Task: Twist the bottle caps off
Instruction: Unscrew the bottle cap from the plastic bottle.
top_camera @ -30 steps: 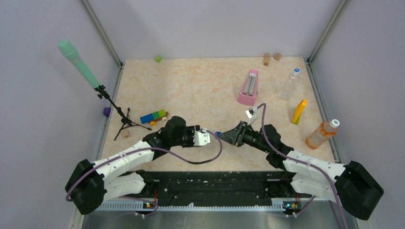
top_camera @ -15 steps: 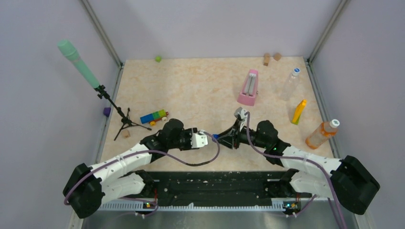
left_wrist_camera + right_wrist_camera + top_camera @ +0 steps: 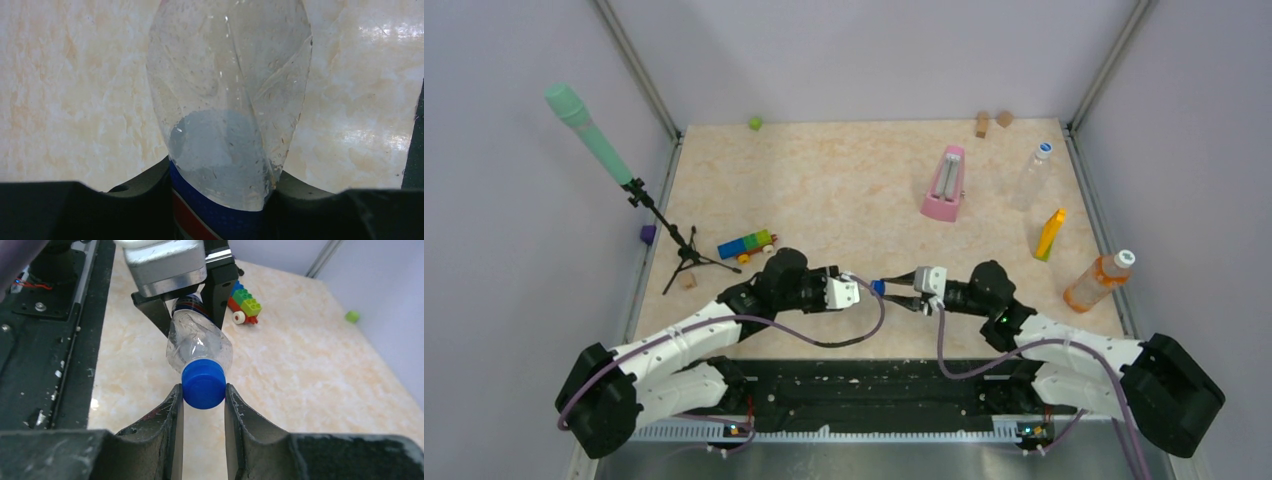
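The short clear bottle with a blue label is held level above the table, base end in my left gripper, which is shut on it. Its dark blue cap points at my right gripper, whose two fingers press on the cap's sides. In the top view the cap sits between the left gripper and the right gripper at the table's near middle. The taller clear bottle and the orange-tinted bottle stand at the right, each with a pale cap on.
A pink metronome stands behind the grippers and a slim yellow object lies to its right. A toy block car and a microphone tripod are at the left. A green cube and wooden blocks lie by the back wall.
My right wrist has turned about its own axis while its fingers stay on the blue cap; its camera housing swung down to level. The left arm holds almost still.
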